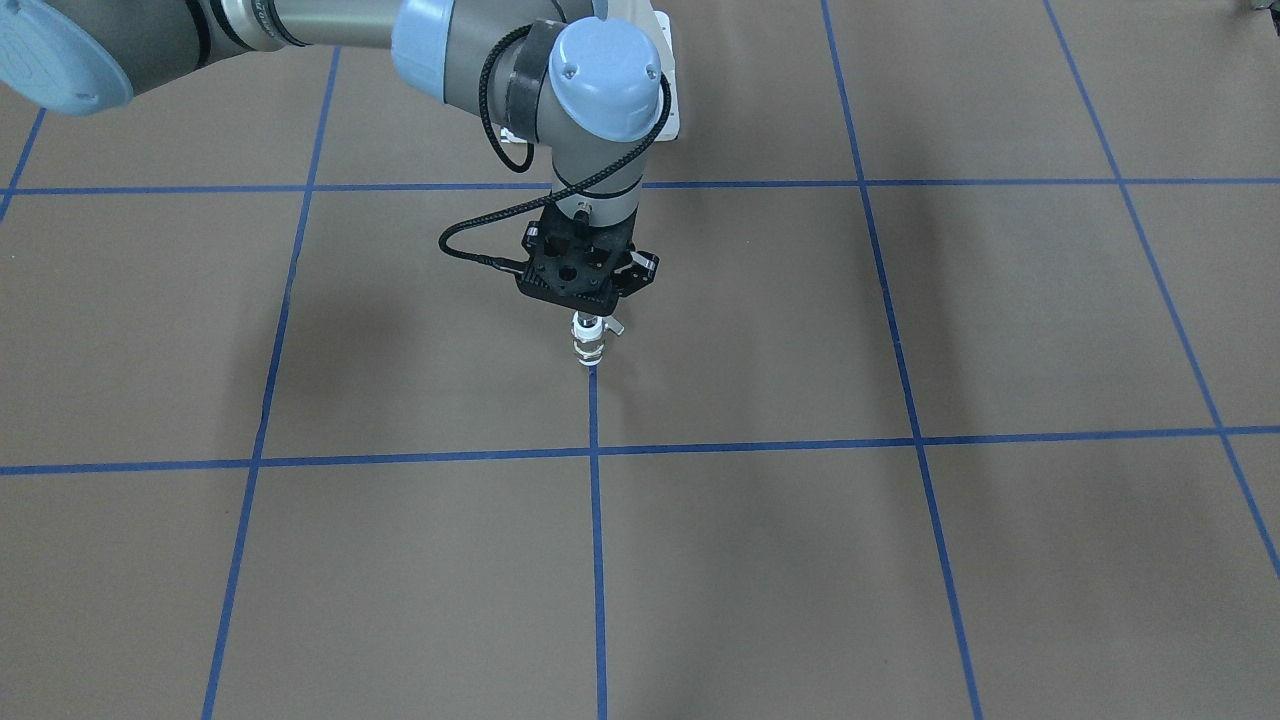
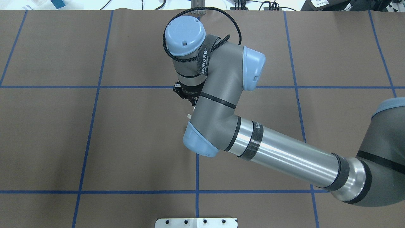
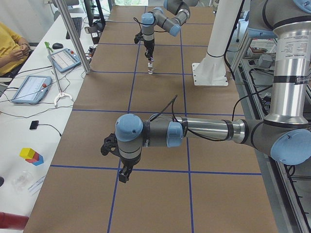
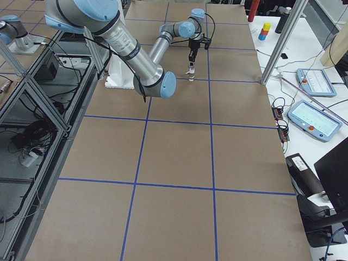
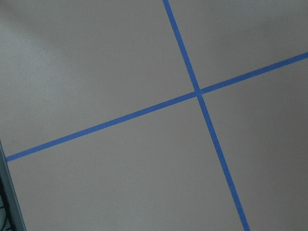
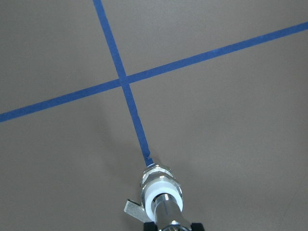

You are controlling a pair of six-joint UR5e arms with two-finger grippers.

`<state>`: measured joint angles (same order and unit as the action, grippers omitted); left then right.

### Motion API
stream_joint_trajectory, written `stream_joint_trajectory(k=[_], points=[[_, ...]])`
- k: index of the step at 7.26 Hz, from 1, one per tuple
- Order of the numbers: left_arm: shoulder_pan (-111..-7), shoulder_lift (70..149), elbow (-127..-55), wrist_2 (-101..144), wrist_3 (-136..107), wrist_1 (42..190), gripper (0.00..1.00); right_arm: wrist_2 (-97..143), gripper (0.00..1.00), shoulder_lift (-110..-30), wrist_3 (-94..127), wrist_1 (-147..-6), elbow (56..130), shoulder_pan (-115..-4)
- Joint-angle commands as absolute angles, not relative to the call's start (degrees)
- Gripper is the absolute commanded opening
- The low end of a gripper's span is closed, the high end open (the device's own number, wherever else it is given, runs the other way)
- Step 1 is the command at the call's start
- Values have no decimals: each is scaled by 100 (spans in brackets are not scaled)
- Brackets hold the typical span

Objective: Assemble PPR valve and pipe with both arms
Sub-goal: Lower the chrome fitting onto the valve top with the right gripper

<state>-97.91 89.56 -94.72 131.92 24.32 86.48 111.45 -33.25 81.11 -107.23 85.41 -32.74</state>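
Observation:
The PPR valve (image 1: 590, 352) stands upright on the brown table, on a blue tape line; it is white with silver bands and a small side lever. It also shows in the right wrist view (image 6: 161, 185). The silver pipe (image 6: 167, 211) sits on top of the valve. My right gripper (image 1: 590, 312) points straight down over it, with its fingertips close on both sides of the pipe. My left gripper (image 3: 124, 175) hangs over bare table far from the valve, and I cannot tell whether it is open or shut. The left wrist view shows table, tape and a metal rail.
Blue tape lines (image 1: 596, 520) grid the brown table. The white robot pedestal (image 3: 210, 73) stands at the table's edge, and its base plate (image 2: 196, 222) shows in the overhead view. A side table holds tablets (image 3: 29, 88) and an aluminium post (image 3: 73, 34). An operator (image 3: 12, 48) sits there.

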Motion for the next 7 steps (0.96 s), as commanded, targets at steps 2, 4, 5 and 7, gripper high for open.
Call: stream_joint_trajectory(k=[2,4,5,7], points=[[-9791,8956,-9475,13192,2435,8648,100,11145,0,-3349,8112,-10723,8543,-3252],[-9791,8956,-9483,13192,2434,8648,100,11110,0,-3375,8104,-10723,8543,-3252],[-9791,8956,-9483,13192,2435,8648,100,11109,0,-3375,8112,-10723,8543,-3261],[-9791,8956,-9492,13192,2435,8648,100,11109,20,-3358,8200,-10714,8543,-3261]])
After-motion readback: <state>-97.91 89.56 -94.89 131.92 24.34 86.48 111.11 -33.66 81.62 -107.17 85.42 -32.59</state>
